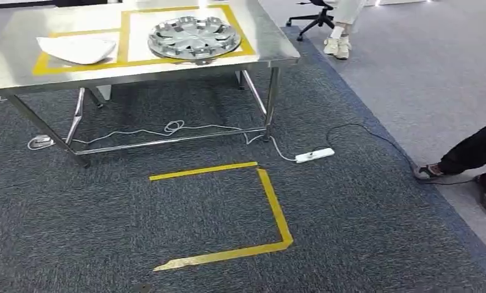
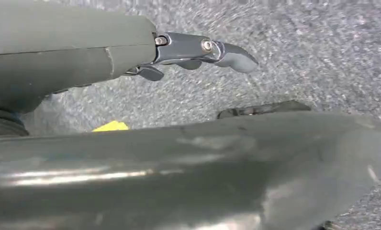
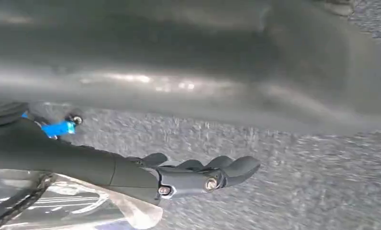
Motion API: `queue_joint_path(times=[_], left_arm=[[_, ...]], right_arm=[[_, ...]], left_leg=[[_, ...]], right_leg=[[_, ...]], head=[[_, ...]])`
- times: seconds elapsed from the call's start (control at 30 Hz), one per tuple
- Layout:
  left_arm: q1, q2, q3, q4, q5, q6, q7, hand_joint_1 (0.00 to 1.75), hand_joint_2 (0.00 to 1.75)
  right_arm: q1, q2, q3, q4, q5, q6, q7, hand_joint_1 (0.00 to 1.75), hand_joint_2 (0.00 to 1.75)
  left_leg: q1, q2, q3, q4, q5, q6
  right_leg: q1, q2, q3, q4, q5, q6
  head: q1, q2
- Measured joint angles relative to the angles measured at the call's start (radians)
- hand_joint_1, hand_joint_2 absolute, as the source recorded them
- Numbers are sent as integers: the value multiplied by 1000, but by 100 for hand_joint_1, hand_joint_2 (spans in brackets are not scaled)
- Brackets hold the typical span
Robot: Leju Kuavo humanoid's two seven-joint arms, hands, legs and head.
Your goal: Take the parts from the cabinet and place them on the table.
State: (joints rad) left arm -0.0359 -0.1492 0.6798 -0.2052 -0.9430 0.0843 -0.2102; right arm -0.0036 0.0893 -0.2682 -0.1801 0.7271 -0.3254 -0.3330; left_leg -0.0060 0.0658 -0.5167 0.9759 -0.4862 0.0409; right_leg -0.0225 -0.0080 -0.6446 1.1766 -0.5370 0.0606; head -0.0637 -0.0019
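Yellow tape angle is marking the stance spot at six o'clock; both hands, left and right, are hanging empty, fingers apart, since the silver plastic hubcap is lying inside the steel table's taped frame.

We see a stainless steel table marked with yellow tape. On it a silver hubcap lies right, inside the taped square, and a white moulded part lies left of it.

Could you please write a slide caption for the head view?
Silver wheel cover and white moulded part lie in yellow-taped zones on the steel table.
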Motion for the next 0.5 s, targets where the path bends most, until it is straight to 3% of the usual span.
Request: queue_joint_path(times=[0.07,0.1,0.13,0.17,0.2,0.23,0.27,0.3,0.33,0.37,0.43,0.47,0.5], left_arm=[[0,0,0,0,0,0,0,0,0],[-1,-1,0,0,0,2,0,0,0],[-1,-1,0,0,0,3,0,0,0],[0,-2,0,0,0,6,0,0,0],[-3,-3,0,0,0,11,-5,0,0],[1,-3,0,0,0,12,-8,0,0],[3,-2,1,0,0,12,-8,0,0],[5,-2,2,0,0,13,-8,0,0],[8,-2,2,0,0,13,-8,0,0],[9,-2,2,0,-1,13,-8,0,0],[8,0,2,0,-5,15,-8,0,0],[8,1,2,0,-8,17,-8,0,0],[7,2,2,0,-9,17,-9,0,0]], right_arm=[[0,0,0,0,1,0,0,0,0],[1,0,0,0,2,0,0,0,0],[0,0,0,0,2,0,0,0,0],[-4,0,0,0,4,0,-2,0,0],[7,0,0,1,5,0,6,0,0],[3,0,0,1,5,0,12,0,0],[3,0,0,0,5,0,13,0,0],[3,0,0,1,5,0,13,0,0],[4,0,0,1,5,0,15,0,0],[6,0,0,1,5,0,17,0,0],[6,0,0,1,5,0,17,0,0],[5,0,0,1,4,0,17,0,0],[3,0,0,1,3,0,17,0,0]], left_leg=[[0,3,1,0,0,-1],[-1,12,2,1,-1,-2],[-2,15,2,2,-2,-3],[-10,40,1,8,-7,-15],[-3,10,1,27,-30,-37],[6,-53,-54,170,-123,-47],[9,-57,-91,259,-161,-51],[10,-58,-117,320,-178,-53],[12,-58,-125,336,-171,-54],[15,-58,-111,304,-138,-55],[20,-74,-42,144,-42,-54],[25,-116,-7,58,-4,-53],[27,-169,2,29,-17,-51]], right_leg=[[0,-3,14,-24,10,-1],[2,-18,63,-105,39,-5],[4,-29,80,-135,47,-7],[13,-51,113,-193,43,-27],[5,-18,111,-203,56,-48],[2,2,104,-202,66,-57],[2,15,102,-202,68,-57],[2,28,100,-200,68,-56],[2,42,99,-199,69,-55],[1,56,99,-196,69,-54],[-2,84,98,-191,71,-49],[-4,97,95,-189,71,-43],[0,109,88,-184,71,-33]], head=[[0,0],[0,0],[0,0],[-5,0],[-5,0],[-10,0],[-9,0],[-9,0],[-9,0],[-9,0],[-9,0],[-9,0],[-9,0]])
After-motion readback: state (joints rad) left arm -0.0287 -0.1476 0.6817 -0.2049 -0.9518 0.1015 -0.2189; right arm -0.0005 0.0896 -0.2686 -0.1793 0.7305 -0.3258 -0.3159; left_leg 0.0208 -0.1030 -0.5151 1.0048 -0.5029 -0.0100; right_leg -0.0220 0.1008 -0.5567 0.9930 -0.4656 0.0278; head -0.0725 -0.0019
